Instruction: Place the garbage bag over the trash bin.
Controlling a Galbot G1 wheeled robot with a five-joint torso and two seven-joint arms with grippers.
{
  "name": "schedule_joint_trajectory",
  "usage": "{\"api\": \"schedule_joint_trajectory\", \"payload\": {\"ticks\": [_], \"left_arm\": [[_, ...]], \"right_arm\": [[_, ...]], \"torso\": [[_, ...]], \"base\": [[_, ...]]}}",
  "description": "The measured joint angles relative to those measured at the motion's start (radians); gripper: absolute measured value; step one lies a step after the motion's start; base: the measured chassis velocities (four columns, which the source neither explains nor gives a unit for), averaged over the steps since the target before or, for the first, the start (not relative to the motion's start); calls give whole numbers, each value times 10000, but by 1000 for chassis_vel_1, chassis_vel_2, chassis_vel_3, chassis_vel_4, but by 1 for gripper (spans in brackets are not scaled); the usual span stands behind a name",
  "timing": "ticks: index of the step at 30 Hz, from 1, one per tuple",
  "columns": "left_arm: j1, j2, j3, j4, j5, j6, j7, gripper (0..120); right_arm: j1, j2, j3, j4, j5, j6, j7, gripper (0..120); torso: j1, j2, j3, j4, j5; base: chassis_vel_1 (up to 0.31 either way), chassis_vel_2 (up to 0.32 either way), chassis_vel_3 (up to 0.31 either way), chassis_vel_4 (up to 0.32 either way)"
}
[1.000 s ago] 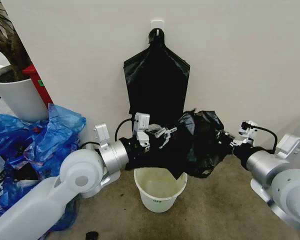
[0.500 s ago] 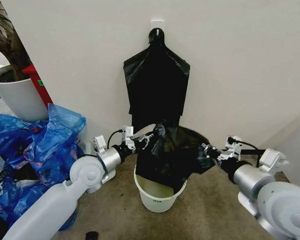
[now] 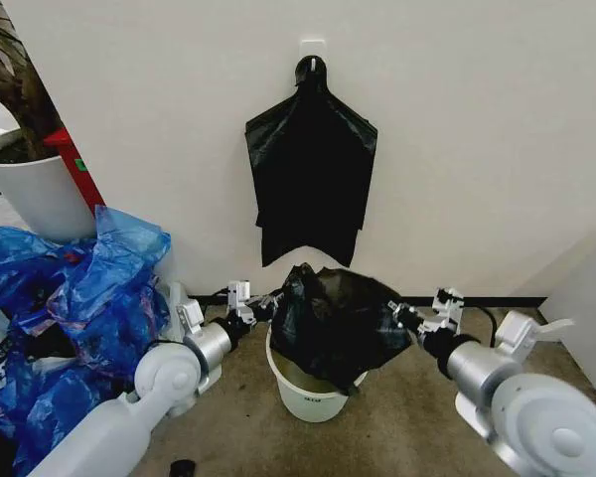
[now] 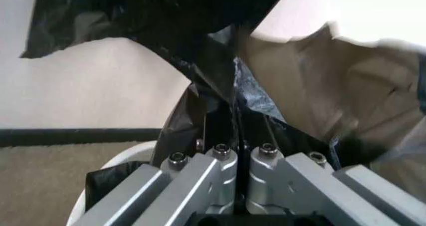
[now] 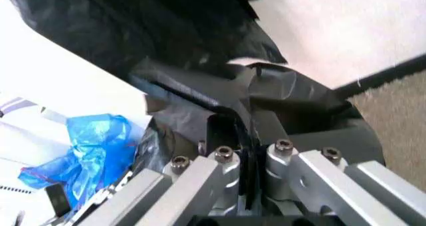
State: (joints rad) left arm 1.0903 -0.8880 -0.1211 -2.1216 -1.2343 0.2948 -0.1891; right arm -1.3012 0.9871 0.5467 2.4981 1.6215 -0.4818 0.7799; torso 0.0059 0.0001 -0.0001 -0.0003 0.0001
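The left gripper (image 3: 263,306) and right gripper (image 3: 402,316) each pinch an edge of the garbage bag (image 3: 333,320), stretched over the trash bin (image 3: 313,397) on the floor. The step in hand looks like lowering; next, the mouth needs pulling down around the rim.

Garbage bag (image 3: 333,318) thin glossy film; trash bin (image 3: 313,397) smooth, probably plastic.

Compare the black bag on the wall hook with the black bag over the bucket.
The hung bundle lies flat against the wall, tapering to a narrow neck; the garbage bag is puffed open and crumpled over the trash bin. The bundle hangs untouched; the garbage bag is pinched by left gripper and right gripper. Both are glossy black film.
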Motion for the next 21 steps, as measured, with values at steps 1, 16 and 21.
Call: {"api": "schedule_joint_trajectory", "payload": {"ticks": [1, 16, 21], "left_arm": [[-12, 7, 9, -164, -65, 87, -401, 0], [389, -176, 117, 38, 465, 459, -2057, 0], [505, 669, -53, -1971, -490, 1311, -3066, 0]], "right_arm": [[113, -69, 3, 11, 139, 5, 72, 0], [-89, 762, -790, -1090, -314, -116, -67, 0], [286, 93, -500, -286, 1486, 276, 1637, 0]], "torso": [[0, 0, 0, 0, 2], [1, -1, 2, -2, -2], [1, 0, 1, 1, 0]], "base": [[0, 0, 0, 0], [0, 0, 0, 0], [0, 0, 0, 0]]}}
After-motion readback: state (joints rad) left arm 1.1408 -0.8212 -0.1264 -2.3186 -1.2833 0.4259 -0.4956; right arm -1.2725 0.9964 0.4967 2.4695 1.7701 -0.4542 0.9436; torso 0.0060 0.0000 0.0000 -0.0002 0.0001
